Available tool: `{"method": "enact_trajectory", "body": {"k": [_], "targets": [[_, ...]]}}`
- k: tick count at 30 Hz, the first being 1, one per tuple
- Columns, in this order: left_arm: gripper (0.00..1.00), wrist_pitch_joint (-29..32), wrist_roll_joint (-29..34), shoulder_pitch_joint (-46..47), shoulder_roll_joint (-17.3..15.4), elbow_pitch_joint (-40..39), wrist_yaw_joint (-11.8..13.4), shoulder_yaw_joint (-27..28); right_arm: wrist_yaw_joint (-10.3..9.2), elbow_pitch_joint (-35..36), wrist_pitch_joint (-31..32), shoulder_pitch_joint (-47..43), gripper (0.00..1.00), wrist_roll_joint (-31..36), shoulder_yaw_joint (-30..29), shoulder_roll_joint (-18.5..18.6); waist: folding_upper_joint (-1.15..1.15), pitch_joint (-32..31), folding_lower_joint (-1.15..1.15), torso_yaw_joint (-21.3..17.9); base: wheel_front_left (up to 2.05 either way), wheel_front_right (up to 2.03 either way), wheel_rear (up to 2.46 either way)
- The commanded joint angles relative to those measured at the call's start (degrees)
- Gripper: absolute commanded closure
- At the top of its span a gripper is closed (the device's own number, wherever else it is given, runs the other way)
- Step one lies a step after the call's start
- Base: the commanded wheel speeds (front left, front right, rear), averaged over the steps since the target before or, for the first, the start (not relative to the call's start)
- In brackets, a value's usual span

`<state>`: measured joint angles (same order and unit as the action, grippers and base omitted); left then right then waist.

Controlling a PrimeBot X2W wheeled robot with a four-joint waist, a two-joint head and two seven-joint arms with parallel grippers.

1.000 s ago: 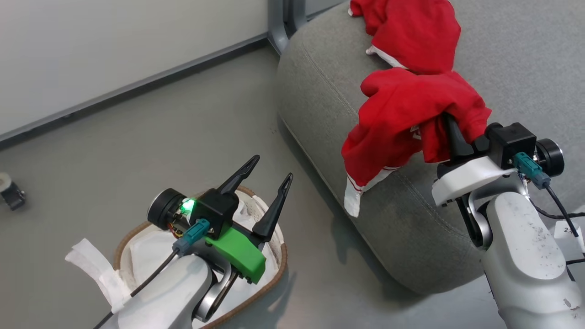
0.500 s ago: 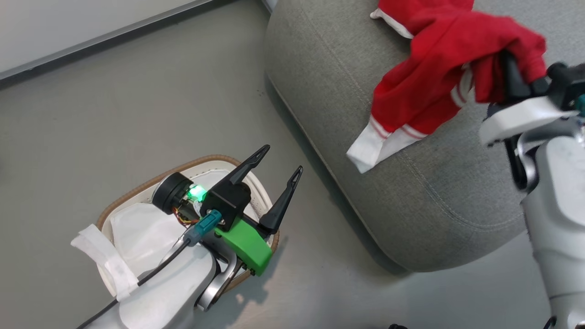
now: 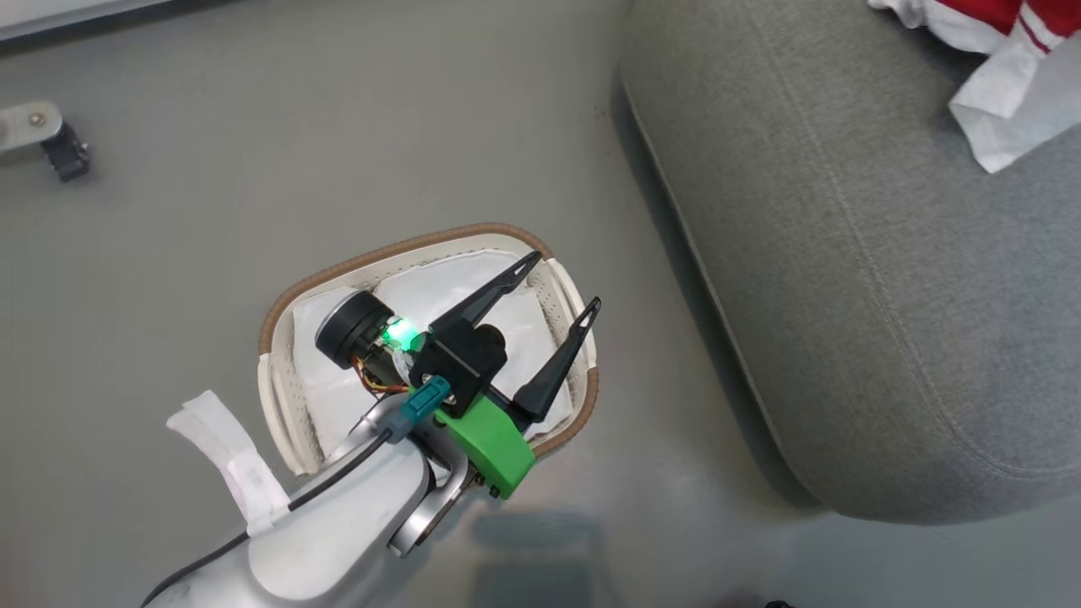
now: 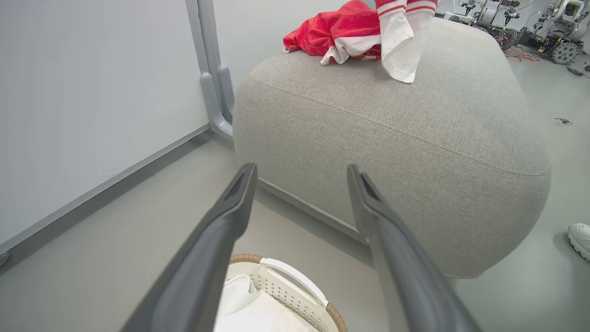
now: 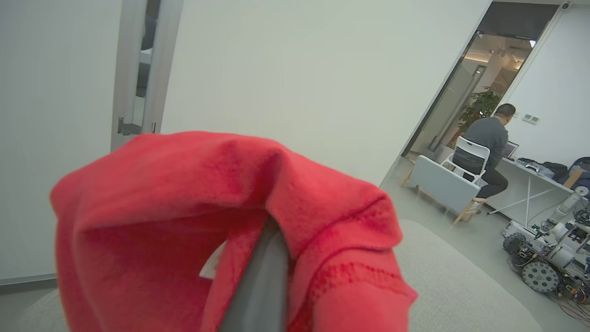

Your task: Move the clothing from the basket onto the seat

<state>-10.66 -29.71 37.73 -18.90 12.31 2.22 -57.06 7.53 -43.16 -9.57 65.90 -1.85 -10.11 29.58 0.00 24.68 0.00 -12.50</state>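
The cream basket (image 3: 382,253) stands on the floor with just its white liner (image 3: 439,295) showing inside. My left gripper (image 3: 563,280) hangs over it, open and holding nothing; the left wrist view has this gripper (image 4: 302,169) pointing at the grey seat (image 4: 392,129), with the basket (image 4: 286,283) below. Red clothing (image 4: 339,30) lies on top of the seat, and a white red-striped piece (image 4: 401,50) hangs in front of it. In the head view the seat (image 3: 844,253) is at the right and clothing (image 3: 1005,127) is at the top right corner. My right gripper (image 5: 267,249) is shut on a red garment (image 5: 184,193) above the seat (image 5: 451,286).
A small metal castor foot (image 3: 46,139) sits on the floor at the far left. A wall and a grey frame post (image 4: 212,69) stand behind the seat. A shoe (image 4: 581,237) is at the right edge. A person (image 5: 484,138) sits at a desk beyond, near a wheeled robot (image 5: 544,267).
The head camera has swung down and left, so the right arm with its red garment has left that view. The left gripper stays open over the basket.
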Motion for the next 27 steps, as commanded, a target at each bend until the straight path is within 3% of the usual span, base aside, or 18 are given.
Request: {"method": "enact_trajectory", "body": {"k": [1,7,15,16,17,18,27], "targets": [[0.00,-0.3,0.5,1.3,0.4,0.3,-0.2,-0.1,-0.08,-1.7,-0.4,0.2,1.00,0.2,-0.4,-0.2,0.00,4.5,0.00,5.3,0.00,0.00,0.00],[0.00,-0.7,1.0,2.5,1.1,0.8,-0.3,-0.5,-0.08,-7.6,-1.5,-1.8,1.00,2.5,-3.8,-1.0,0.00,7.8,0.00,7.6,0.00,0.00,0.00],[0.00,-1.1,1.0,3.2,0.3,1.6,0.1,-0.2,-0.08,-14.3,-2.5,-2.9,1.00,7.2,-6.1,-3.7,0.00,9.7,0.00,6.8,0.00,0.00,0.00],[0.00,-1.2,0.9,3.1,0.2,1.7,0.2,-0.2,-0.08,-14.9,-3.0,-2.8,0.87,7.6,-6.4,-3.9,0.00,9.7,0.00,6.5,0.00,0.00,0.00],[0.00,-1.2,0.7,3.1,0.1,1.9,0.2,-0.1,-0.08,-15.2,-3.2,-2.9,0.65,8.0,-6.7,-4.1,0.00,9.7,0.00,6.2,0.00,0.00,0.00],[0.00,-1.3,0.6,3.0,0.0,2.0,0.2,0.0,-0.08,-15.5,-3.7,-3.1,0.00,8.5,-7.0,-4.2,0.00,9.7,0.00,5.9,0.00,0.00,0.00],[0.00,-2.3,-0.1,3.0,-1.4,1.9,1.2,1.6,-0.08,-14.1,-5.6,-7.8,0.00,10.7,-8.5,-8.7,0.00,8.0,0.00,2.5,0.00,0.00,0.00]]}}
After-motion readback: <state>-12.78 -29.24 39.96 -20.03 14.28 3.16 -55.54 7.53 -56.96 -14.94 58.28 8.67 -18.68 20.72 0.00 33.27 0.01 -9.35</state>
